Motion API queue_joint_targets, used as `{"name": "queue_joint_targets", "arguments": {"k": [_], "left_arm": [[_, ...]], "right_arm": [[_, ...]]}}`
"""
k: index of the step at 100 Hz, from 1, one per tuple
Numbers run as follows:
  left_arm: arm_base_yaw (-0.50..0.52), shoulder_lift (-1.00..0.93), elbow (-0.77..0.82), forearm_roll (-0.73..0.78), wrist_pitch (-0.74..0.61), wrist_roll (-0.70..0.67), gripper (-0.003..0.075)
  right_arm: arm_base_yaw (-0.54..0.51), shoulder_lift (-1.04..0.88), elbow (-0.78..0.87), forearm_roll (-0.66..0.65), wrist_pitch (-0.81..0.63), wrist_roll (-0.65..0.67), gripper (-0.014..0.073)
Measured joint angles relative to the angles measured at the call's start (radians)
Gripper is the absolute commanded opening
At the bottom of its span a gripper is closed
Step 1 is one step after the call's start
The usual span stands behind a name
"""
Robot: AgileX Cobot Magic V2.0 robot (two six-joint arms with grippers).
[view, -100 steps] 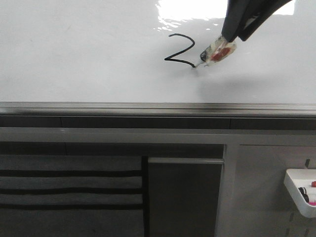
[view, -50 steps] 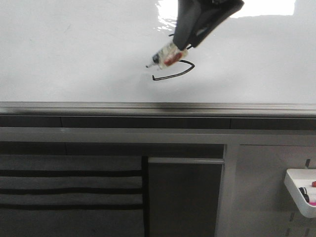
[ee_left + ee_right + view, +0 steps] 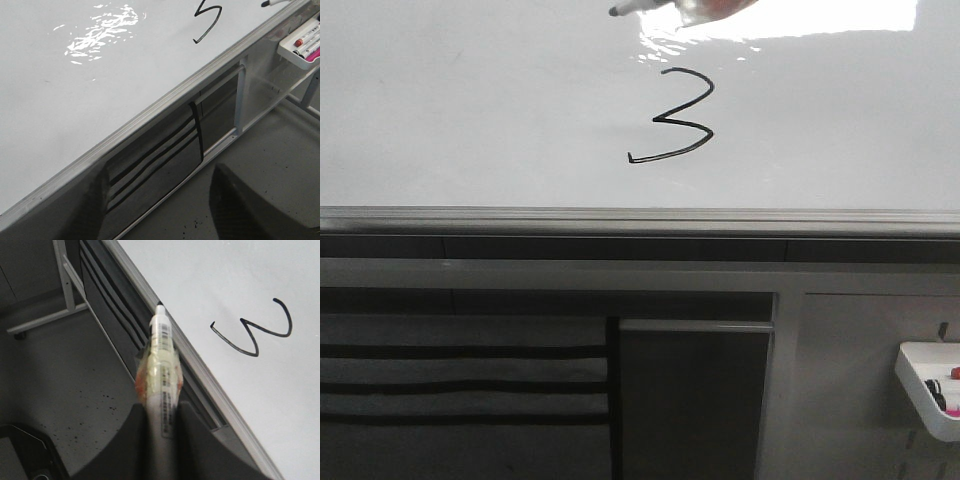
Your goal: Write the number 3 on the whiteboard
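Observation:
A black hand-drawn number 3 [image 3: 672,116] stands on the glossy whiteboard [image 3: 470,110]. It also shows in the left wrist view [image 3: 207,21] and the right wrist view [image 3: 252,332]. My right gripper [image 3: 161,412] is shut on a white marker [image 3: 161,367] with a black tip, held off the board. In the front view the marker's tip [image 3: 632,8] and the gripper's fingertips show at the top edge, above the numeral. My left gripper [image 3: 155,200] is open and empty, low beside the board's grey edge rail [image 3: 150,107].
Grey cabinet panels with dark stripes [image 3: 460,380] stand below the board's rail [image 3: 640,218]. A white tray with markers [image 3: 932,385] hangs at the lower right and also shows in the left wrist view [image 3: 302,42]. A speckled grey floor [image 3: 75,390] lies below.
The right gripper drew the lower curve of the 3, then lifted the marker up and away from the board. The numeral now shows whole.

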Motion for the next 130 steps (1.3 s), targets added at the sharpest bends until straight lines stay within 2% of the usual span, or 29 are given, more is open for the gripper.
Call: {"name": "queue_joint_targets", "arguments": {"k": [24,37,52,78,113,120,130], "left_arm": [[0.0,0.009,0.001,-0.038,-0.008,0.033,0.041],[-0.007,0.064,-0.006,-0.159,-0.01,0.218,0.041],[-0.068,0.175,-0.068,-0.255,-0.01,0.408,0.041],[-0.205,0.432,-0.201,-0.265,-0.019,0.6,0.041],[-0.279,0.664,-0.349,-0.254,-0.032,0.686,0.0407],[-0.28,0.679,-0.356,-0.254,-0.032,0.7,0.0377],[-0.28,0.686,-0.36,-0.252,-0.032,0.722,0.0288]], "right_arm": [[0.0,0.002,0.002,-0.005,-0.046,-0.218,-0.0016],[0.0,0.031,0.002,-0.008,-0.091,-0.326,-0.0016],[0.011,0.07,0.002,-0.012,-0.111,-0.396,-0.0016],[0.056,0.091,0.002,-0.012,-0.153,-0.414,-0.0016],[0.058,0.091,0.002,-0.012,-0.159,-0.416,-0.0016],[0.058,0.091,0.002,-0.012,-0.159,-0.416,-0.0015],[0.058,0.091,0.002,-0.012,-0.159,-0.416,-0.0016]]}}
